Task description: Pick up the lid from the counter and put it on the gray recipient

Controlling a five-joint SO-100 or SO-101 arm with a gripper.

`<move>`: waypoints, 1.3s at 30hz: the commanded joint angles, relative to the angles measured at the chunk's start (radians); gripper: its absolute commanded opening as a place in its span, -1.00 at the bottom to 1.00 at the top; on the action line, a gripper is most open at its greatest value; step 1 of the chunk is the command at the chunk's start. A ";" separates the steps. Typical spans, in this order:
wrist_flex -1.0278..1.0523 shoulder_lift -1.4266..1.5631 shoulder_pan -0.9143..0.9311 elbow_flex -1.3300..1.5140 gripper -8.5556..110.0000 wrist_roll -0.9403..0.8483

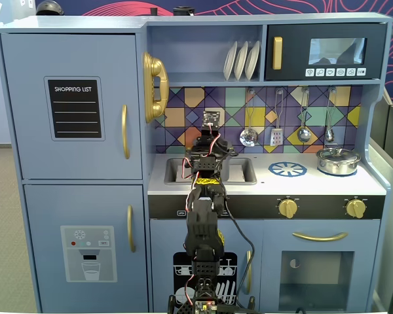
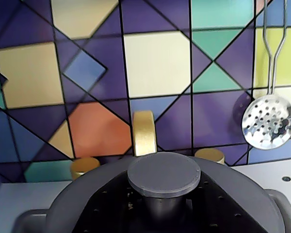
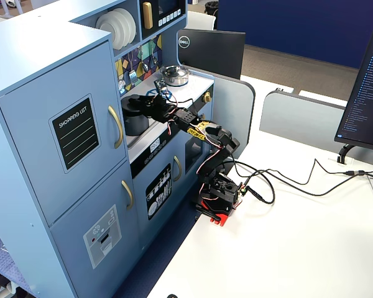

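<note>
The lid (image 2: 92, 194) is a matte dark-gray disc that fills the bottom of the wrist view, its round knob (image 2: 164, 174) in the middle. My gripper (image 2: 164, 208) is shut on the stem under that knob, with black fingers (image 2: 218, 204) on both sides. In a fixed view the lid (image 3: 134, 103) sits level over the gray recipient (image 3: 135, 126), which stands in the counter's (image 3: 146, 138) sink recess. I cannot tell whether lid and pot touch. The gray rim of the sink shows past the lid. From the front, the arm (image 1: 206, 163) hides lid and pot.
A gold faucet (image 2: 144, 133) and gold tap knobs (image 2: 85, 167) stand just behind the lid. A slotted spoon (image 2: 269, 121) hangs on the tiled wall. Further right on the counter are the blue burner print (image 1: 287, 169) and the shiny silver pot (image 1: 338, 160).
</note>
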 commanded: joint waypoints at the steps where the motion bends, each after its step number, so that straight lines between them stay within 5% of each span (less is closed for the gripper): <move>1: -0.064 -0.011 -0.012 -0.018 -0.86 -0.012; 33: -0.034 0.003 -0.038 0.014 -0.86 -0.049; 39: 0.245 0.140 -0.031 -0.012 -0.47 -0.091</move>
